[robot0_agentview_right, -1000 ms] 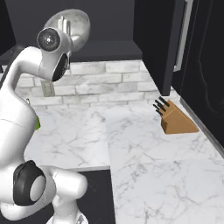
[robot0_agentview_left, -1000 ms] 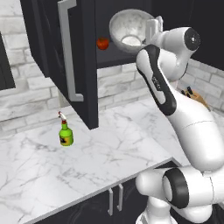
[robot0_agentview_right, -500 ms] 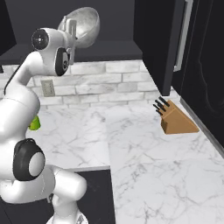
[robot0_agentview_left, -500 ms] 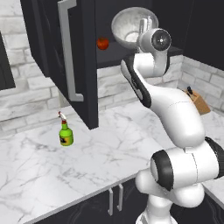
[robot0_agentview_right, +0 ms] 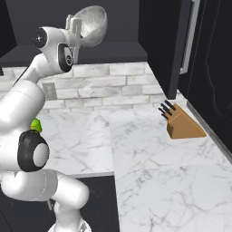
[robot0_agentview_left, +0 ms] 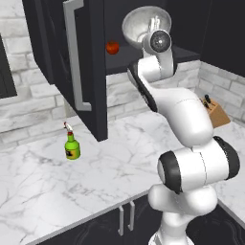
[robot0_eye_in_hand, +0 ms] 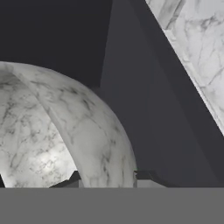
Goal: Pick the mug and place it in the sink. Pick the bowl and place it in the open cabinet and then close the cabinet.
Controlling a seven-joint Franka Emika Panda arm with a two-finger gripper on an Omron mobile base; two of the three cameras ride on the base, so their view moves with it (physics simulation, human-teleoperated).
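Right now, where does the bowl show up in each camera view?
Left base view: bowl at top centre, before the open cabinet.
Right base view: upper left, above the arm's wrist.
Hand view: lower left, rim between the fingertips.
Shared landmark: knife block.

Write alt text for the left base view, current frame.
A white robot arm holds the bowl tilted on its side, raised at the open cabinet above a marble counter. The cabinet door hangs open at left, a small red item sits on the shelf, and a green bottle stands on the counter.
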